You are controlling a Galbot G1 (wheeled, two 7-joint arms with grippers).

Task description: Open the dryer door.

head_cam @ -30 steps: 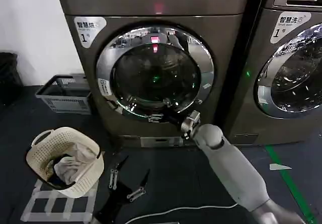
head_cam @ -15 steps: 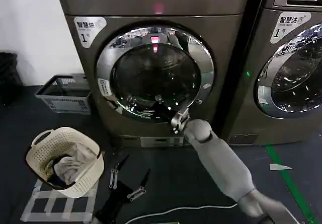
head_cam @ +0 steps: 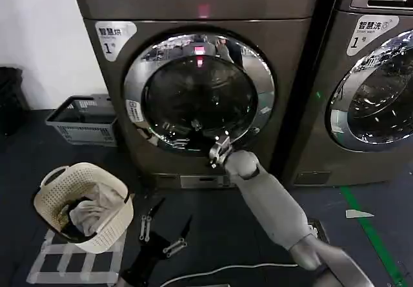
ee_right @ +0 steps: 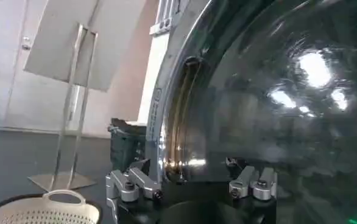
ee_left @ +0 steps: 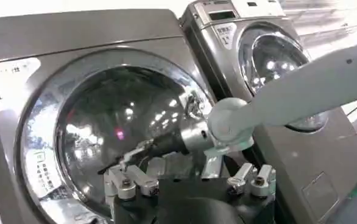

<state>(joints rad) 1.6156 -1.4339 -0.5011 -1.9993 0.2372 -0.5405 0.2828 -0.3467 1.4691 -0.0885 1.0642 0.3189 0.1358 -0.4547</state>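
Observation:
The dryer door [head_cam: 199, 93] is a round dark glass porthole in a chrome ring, on the grey machine labelled 1. My right gripper [head_cam: 216, 151] is pressed up at the ring's lower edge, just right of bottom centre. In the right wrist view the right gripper [ee_right: 190, 179] stands open, its fingers [ee_right: 130, 182] spread either side of the chrome rim [ee_right: 169, 122] and the glass close ahead. My left gripper [head_cam: 162, 230] hangs low near the floor, open and empty; from the left wrist view the left gripper [ee_left: 189, 182] faces the door [ee_left: 123, 128] and the right arm [ee_left: 288, 91].
A white laundry basket [head_cam: 45, 190] with clothes sits on the floor at the left. Behind it a grey crate [head_cam: 84, 119] stands by the wall. A second machine [head_cam: 374, 93] adjoins on the right. A white cable [head_cam: 226, 271] and green tape [head_cam: 371, 235] lie on the dark floor.
My right gripper has slid leftward along the door's lower rim, from the lower right toward bottom centre, and the arm has swung with it. The left arm has stayed put.

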